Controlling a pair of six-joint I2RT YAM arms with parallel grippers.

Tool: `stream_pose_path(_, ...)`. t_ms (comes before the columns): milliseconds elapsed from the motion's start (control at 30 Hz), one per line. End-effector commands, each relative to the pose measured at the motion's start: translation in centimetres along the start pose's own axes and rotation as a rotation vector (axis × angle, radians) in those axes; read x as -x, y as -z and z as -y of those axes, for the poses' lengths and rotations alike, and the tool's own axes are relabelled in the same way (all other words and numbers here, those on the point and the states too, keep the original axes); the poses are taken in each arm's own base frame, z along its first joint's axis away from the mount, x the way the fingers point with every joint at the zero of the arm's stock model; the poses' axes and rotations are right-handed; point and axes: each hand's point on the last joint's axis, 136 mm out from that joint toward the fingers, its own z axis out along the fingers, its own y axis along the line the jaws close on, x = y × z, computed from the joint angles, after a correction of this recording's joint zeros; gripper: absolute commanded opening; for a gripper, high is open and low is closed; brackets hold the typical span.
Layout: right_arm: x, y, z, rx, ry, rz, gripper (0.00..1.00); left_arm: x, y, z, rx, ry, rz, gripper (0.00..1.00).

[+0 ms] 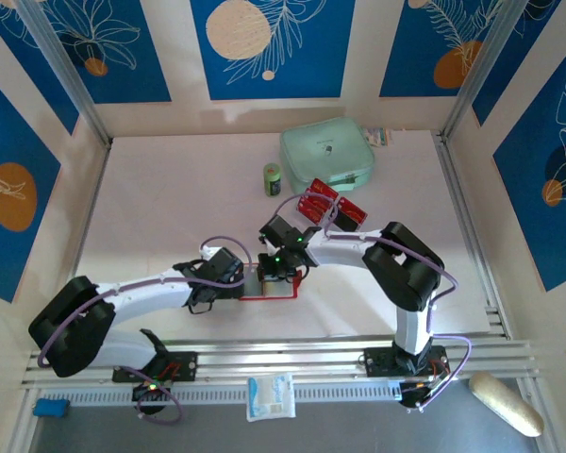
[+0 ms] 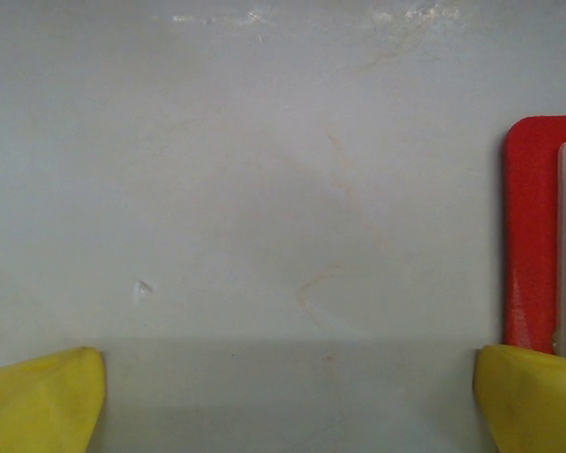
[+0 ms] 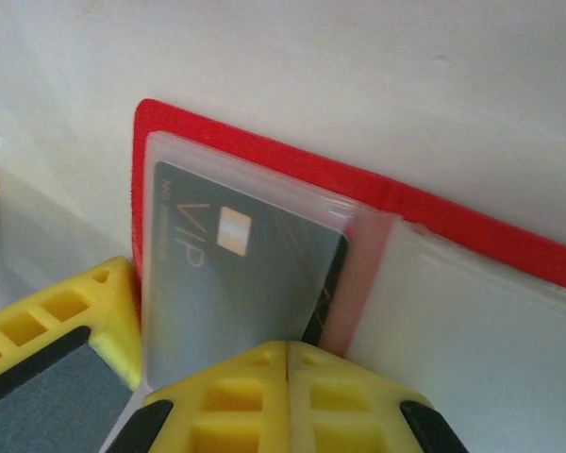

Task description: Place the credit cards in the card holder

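Observation:
The red card holder (image 3: pixel 264 156) lies open on the table, pale pockets up. A black card (image 3: pixel 226 283) marked VIP sits mostly inside its left pocket, with a dark strip still bare at the right edge. My right gripper (image 3: pixel 288 347) is shut, and its joined tips rest at the card's near end. My left gripper (image 2: pixel 288 406) is open over bare table, its right finger (image 2: pixel 533 396) beside the holder's red edge (image 2: pixel 528 236). From above, both grippers (image 1: pixel 238 276) (image 1: pixel 276 266) meet over the holder (image 1: pixel 274 295). Red cards (image 1: pixel 332 203) lie further back.
A mint-green zip pouch (image 1: pixel 327 154) lies at the back, with a small green cylinder (image 1: pixel 273 178) to its left. A white packet (image 1: pixel 270 396) sits on the near rail between the arm bases. A beige oblong (image 1: pixel 505 403) lies at the near right.

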Motion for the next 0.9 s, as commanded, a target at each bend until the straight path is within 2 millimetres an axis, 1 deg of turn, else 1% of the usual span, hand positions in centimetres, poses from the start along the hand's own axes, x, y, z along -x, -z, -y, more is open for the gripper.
stream_pose_path(0,-1.0,-0.7,-0.6,0.004,0.024,-0.047,0.00,-1.4,-1.2,-0.8,0.018,0.010,-0.042,1.00)
stream_pose_path(133,-1.1,-0.7,-0.6,0.004,0.022,-0.046,0.00,-1.3,-1.1,-0.8,0.015,0.011,-0.038,1.00)
stream_pose_path(267,-0.8,0.0,-1.0,0.014,0.024,-0.033,0.00,-1.2,-0.9,-0.6,0.008,0.013,-0.032,1.00)
stream_pose_path(367,-0.3,1.2,-1.7,0.036,0.027,-0.011,0.00,-0.7,-0.5,-0.5,0.002,0.018,-0.021,1.00)
stream_pose_path(567,1.0,4.5,-3.0,0.088,0.033,0.068,0.00,1.0,1.5,-0.6,-0.020,0.048,0.035,1.00)
stream_pose_path(700,1.5,6.4,-2.7,0.105,0.021,0.116,0.00,2.2,2.9,-0.6,-0.042,0.063,0.068,1.00)
stream_pose_path(867,1.8,8.0,-1.2,0.097,-0.007,0.166,0.00,3.7,4.6,-0.1,-0.086,0.072,0.116,1.00)
